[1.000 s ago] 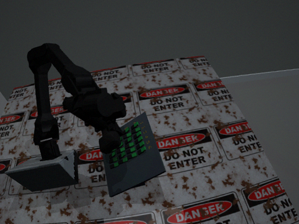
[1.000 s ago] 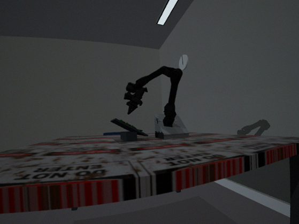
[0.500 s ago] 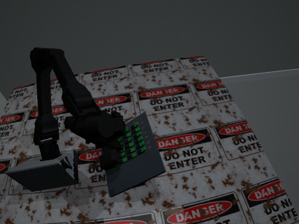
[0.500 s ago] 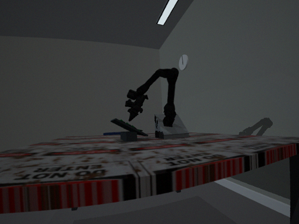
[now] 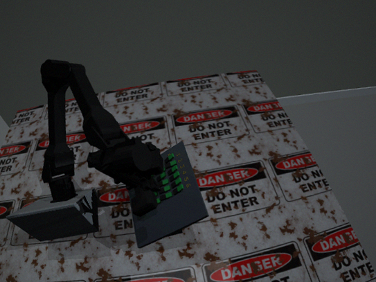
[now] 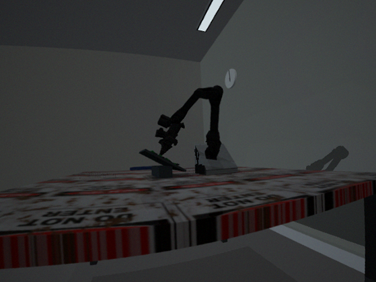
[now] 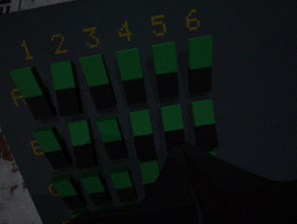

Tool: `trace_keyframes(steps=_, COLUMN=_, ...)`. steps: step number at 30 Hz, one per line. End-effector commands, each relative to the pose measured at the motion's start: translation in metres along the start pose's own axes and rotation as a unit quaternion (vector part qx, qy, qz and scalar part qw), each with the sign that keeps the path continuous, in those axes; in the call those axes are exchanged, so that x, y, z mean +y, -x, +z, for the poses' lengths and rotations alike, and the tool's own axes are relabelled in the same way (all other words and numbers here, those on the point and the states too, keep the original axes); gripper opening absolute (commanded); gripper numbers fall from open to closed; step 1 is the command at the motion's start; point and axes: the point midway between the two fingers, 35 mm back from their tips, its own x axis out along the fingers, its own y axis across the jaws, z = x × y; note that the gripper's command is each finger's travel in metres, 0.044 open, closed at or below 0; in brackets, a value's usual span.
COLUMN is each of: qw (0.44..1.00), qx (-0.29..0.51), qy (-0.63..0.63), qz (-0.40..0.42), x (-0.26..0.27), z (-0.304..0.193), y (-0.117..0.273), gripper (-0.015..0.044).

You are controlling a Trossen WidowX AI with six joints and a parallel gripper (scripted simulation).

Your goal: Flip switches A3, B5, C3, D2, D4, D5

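The tilted dark panel (image 5: 183,211) (image 6: 146,153) (image 7: 260,97) carries rows of rocker switches, each half green and half dark. My gripper (image 5: 158,190) (image 6: 161,154) (image 7: 179,149) is shut and empty, its tip low over the panel. In the wrist view the tip overlaps the dark lower end of switch B5 (image 7: 172,117); contact cannot be told. Switch A3 (image 7: 94,70) and switch C3 (image 7: 121,179) show clear of the fingers, green half toward the far side. D2, D4 and D5 are hidden behind the gripper in the wrist view. Which ends are raised is hard to tell.
Neighbouring switches B4 (image 7: 141,123) and B6 (image 7: 202,113) stand either side of B5. C4 (image 7: 149,172) is partly covered by the gripper. A grey block (image 6: 161,171) sits under the panel. The arm's grey base (image 5: 56,220) (image 6: 217,165) stands to the left of the panel in the top view.
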Motion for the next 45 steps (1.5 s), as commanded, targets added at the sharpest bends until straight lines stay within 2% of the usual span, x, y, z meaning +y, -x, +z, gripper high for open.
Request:
trace_keyframes(steps=1, qw=1.0, qx=0.001, qy=-0.003, qz=0.002, x=0.0006, z=-0.0011, y=-0.0058, gripper=0.0)
trace_keyframes(steps=45, qw=1.0, qx=0.0, qy=-0.003, qz=0.002, x=0.0007, z=-0.0012, y=-0.0096, gripper=0.0)
